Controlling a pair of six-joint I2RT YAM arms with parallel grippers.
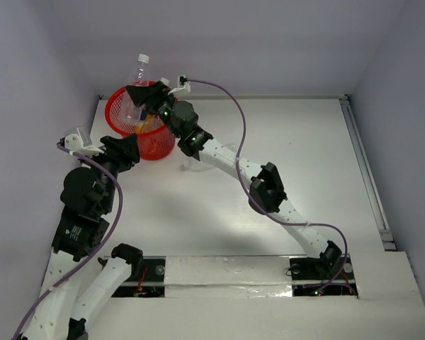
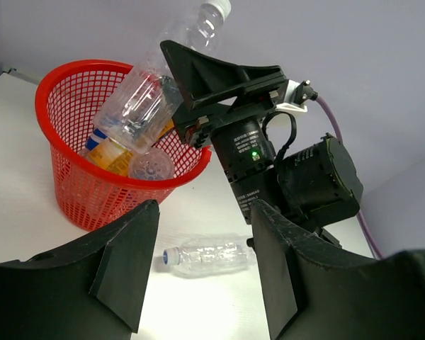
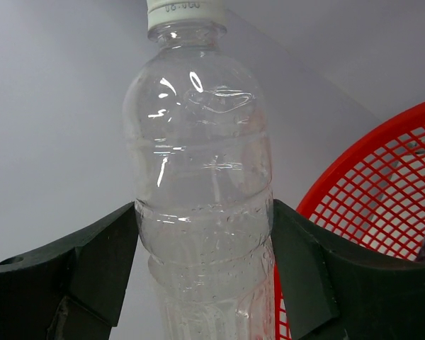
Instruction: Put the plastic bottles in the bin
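The red mesh bin [image 1: 114,106] stands at the table's back left. My right gripper [image 1: 150,95] is opening around a clear bottle with a white cap [image 1: 138,71] that is tilted over the bin's rim. The wrist view shows its fingers [image 3: 92,269] at the bottle's [image 3: 202,177] sides, with the bin [image 3: 382,184] at right. Inside the bin [image 2: 49,85] lie an orange bottle [image 2: 117,157] and clear ones [image 2: 150,164]. My left gripper [image 2: 205,241] is open and empty beside the bin, left of a clear blue-capped bottle [image 2: 209,255] that lies on the table.
White walls close the table at the back and the left. A metal rail [image 1: 368,177] runs along the right edge. A purple cable [image 1: 234,106] arcs over the right arm. A silver taped strip [image 1: 227,273] lies between the arm bases.
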